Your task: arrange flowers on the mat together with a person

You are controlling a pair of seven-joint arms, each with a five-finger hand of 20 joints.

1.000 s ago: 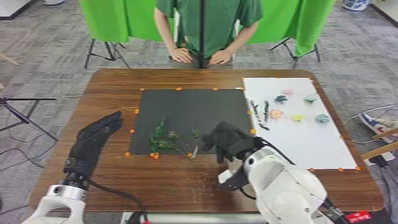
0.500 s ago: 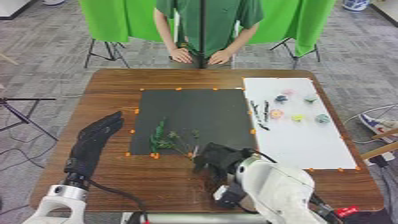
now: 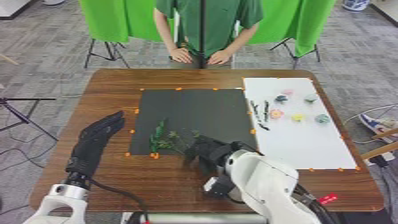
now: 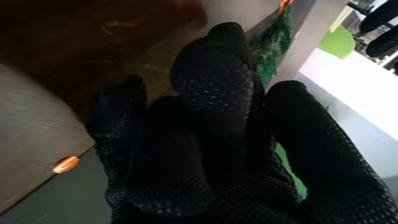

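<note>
Wooden table (image 3: 107,90): brown, rounded at the corners, before you
Black mat (image 3: 195,107): flat, around the middle for you
White sheet (image 3: 306,145): flat on your right, beside the mat
Orange tabs (image 3: 132,131): along both their edges

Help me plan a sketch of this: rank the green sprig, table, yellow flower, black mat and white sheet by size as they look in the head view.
Largest to smallest:
1. Table
2. Black mat and white sheet, which look too alike to rank
3. Green sprig
4. Yellow flower
</note>
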